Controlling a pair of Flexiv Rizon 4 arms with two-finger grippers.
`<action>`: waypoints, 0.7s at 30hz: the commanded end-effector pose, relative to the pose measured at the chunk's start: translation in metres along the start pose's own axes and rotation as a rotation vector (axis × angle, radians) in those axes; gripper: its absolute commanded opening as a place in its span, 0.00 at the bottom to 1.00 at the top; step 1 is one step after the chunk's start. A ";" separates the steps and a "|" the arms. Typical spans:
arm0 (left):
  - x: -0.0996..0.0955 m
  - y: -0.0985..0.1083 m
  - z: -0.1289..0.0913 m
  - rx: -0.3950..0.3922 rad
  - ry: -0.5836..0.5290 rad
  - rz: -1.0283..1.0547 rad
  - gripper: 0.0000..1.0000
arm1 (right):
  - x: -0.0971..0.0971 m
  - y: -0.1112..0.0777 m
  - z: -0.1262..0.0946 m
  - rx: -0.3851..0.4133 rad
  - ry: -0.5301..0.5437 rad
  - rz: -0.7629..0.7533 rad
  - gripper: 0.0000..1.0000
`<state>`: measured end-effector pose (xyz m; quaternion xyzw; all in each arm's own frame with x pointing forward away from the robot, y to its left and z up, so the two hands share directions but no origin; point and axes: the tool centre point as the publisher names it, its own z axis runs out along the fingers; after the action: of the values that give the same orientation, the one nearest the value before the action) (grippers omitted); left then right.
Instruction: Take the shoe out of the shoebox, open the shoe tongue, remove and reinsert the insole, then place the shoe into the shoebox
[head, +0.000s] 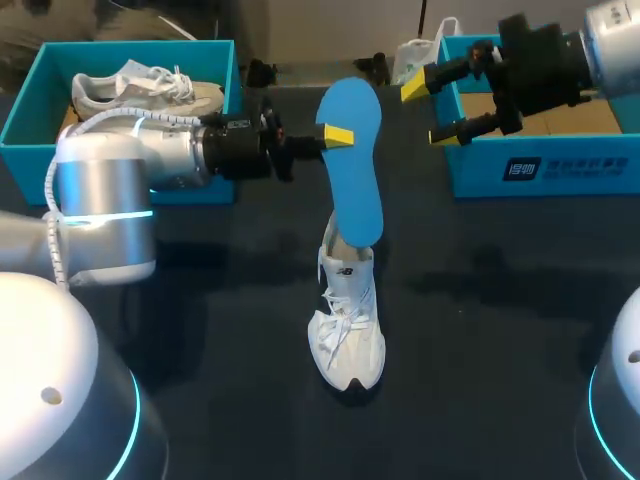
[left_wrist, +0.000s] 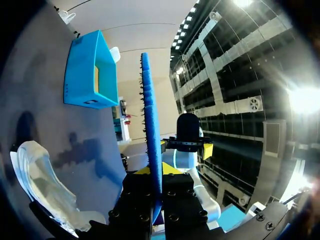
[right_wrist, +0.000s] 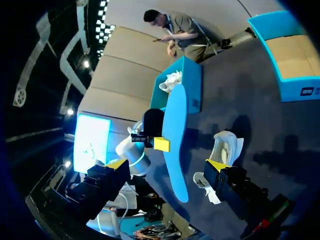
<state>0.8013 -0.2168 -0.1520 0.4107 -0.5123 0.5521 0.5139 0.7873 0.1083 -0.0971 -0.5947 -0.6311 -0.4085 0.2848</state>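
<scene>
Blue shoebox (head: 50, 65) with white shoe (head: 150, 90)

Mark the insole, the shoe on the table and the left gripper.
blue insole (head: 356, 175), head view, middle of its face
white shoe (head: 345, 325), head view, laces
left gripper (head: 336, 135), head view, at its yellow tip

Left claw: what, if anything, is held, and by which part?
The left claw is shut on the blue insole, at its edge near the upper end; the right claw is empty.

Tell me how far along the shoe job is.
Done: the white sneaker stands out on the table. In hand: the left pincer holds the blue insole upright above it. Left: reinserting the insole and boxing the sneaker; the right pincer is open.
</scene>
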 end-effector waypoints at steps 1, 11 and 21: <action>0.000 0.000 0.001 0.003 0.000 0.001 0.00 | 0.015 0.001 -0.003 0.012 -0.217 -0.042 1.00; 0.000 0.000 0.001 0.003 0.000 0.001 0.00 | 0.041 0.007 -0.011 0.071 -0.515 -0.035 1.00; 0.000 0.000 0.001 0.003 0.000 0.001 0.00 | 0.058 0.013 -0.014 0.129 -0.726 0.002 1.00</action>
<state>0.8010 -0.2164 -0.1518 0.4110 -0.5124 0.5519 0.5138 0.7847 0.1208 -0.0436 -0.6491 -0.6898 -0.2562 0.1928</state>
